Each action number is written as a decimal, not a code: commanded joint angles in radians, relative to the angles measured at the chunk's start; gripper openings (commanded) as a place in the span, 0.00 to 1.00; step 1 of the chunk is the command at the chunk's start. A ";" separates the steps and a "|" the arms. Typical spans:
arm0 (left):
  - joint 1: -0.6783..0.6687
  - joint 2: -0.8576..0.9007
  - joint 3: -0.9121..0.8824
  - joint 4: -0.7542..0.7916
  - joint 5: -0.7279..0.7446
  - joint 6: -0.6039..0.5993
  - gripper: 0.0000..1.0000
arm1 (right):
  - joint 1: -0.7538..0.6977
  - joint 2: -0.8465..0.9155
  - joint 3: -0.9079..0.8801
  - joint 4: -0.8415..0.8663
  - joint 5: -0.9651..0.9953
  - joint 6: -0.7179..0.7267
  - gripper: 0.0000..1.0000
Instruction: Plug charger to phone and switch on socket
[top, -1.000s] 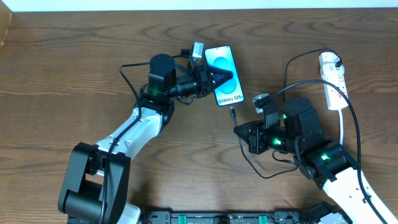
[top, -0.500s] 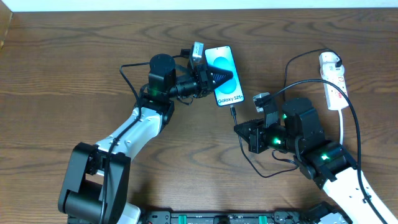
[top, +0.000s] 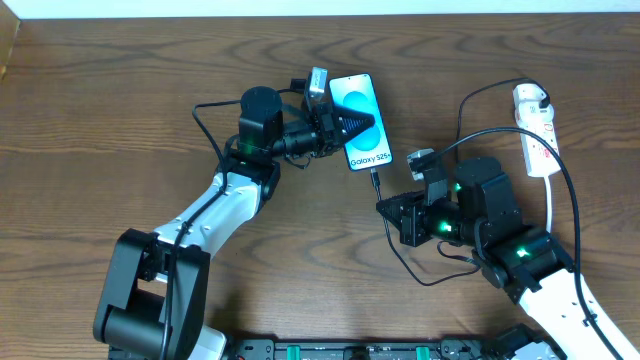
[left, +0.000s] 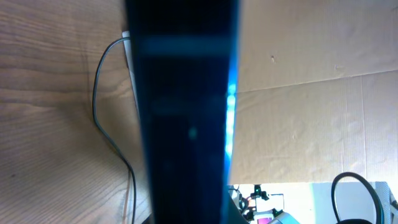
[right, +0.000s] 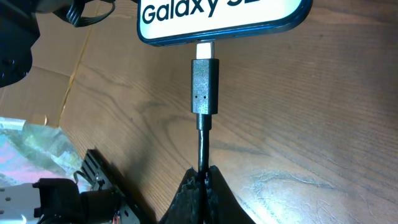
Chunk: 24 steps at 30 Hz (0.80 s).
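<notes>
Wooden table (top: 100, 120) scene has not moved: left gripper (top: 352, 122) clamps the phone (top: 368, 155), right gripper (right: 202, 180) pinches the cable (right: 203, 146), plug (right: 204, 87) seemingly only part-seated, so insertion looks stalled.

your left arm reaches toward the desk's far edge, left gripper (top: 365, 121) clamped on the phone (top: 366, 152); your right gripper (right: 203, 175), just right of centre, pinches the charger (right: 204, 87) cable.

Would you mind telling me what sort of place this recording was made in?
Probably a robotics lab bench: two robot arms at a wood-grain table, a phone and white power strip laid out as props, and what looks like cardboard sheeting nearby.
</notes>
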<state>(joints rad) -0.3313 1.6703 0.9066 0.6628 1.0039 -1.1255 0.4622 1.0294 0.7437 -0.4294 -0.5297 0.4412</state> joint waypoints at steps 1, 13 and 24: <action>-0.002 -0.004 -0.002 0.016 0.007 0.006 0.07 | -0.003 0.007 -0.001 0.000 0.000 0.011 0.01; -0.002 -0.004 -0.002 0.016 0.018 0.007 0.08 | -0.003 0.020 -0.001 0.029 0.000 0.011 0.01; -0.001 -0.004 -0.002 0.016 0.007 0.112 0.07 | -0.002 0.020 -0.001 -0.024 0.000 0.010 0.01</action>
<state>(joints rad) -0.3313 1.6703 0.9066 0.6628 1.0039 -1.0504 0.4622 1.0470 0.7437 -0.4500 -0.5285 0.4419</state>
